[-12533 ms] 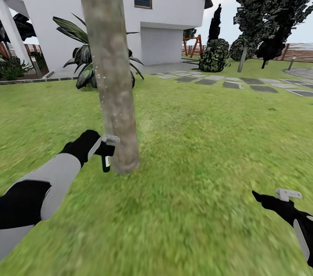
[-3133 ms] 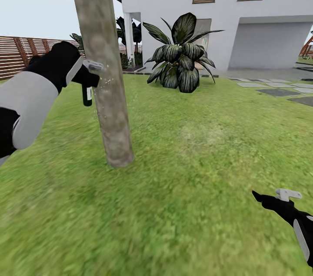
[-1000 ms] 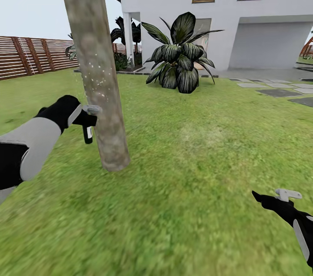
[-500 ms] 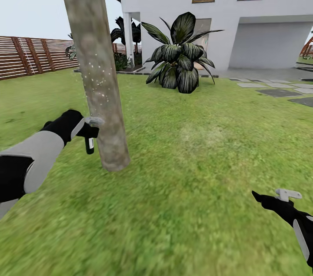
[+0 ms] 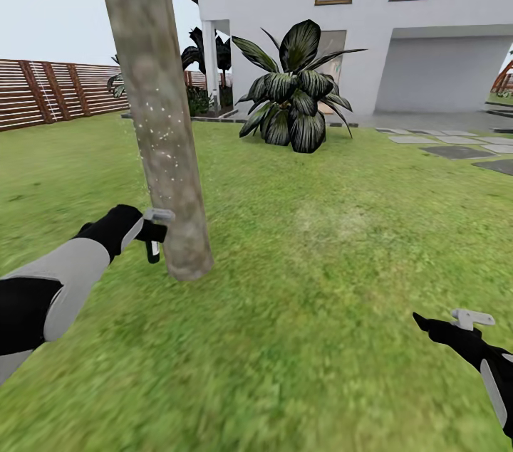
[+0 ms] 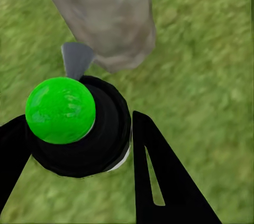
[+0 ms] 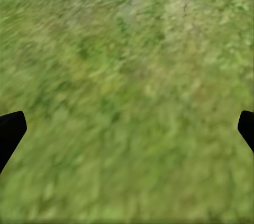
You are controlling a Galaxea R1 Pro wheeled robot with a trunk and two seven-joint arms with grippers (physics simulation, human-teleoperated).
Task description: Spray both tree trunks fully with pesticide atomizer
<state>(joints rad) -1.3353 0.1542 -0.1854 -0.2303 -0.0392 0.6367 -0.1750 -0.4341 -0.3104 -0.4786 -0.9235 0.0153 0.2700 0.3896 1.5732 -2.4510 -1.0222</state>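
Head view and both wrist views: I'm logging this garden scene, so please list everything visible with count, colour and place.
Tree trunk: one, beige-grey mottled with white specks, left of centre on the grass.
Pesticide atomizer: one, black with grey spray head, held against the trunk's lower part.
Lawn: green, all around.
Broad-leaved plant: one, dark green, before the house.
House: one, white, behind.
Fence: brown slats, far left.
Paving slabs: several, grey, right edge.
Left gripper: black, shut on the atomizer.
Right gripper: black, open over grass, lower right.
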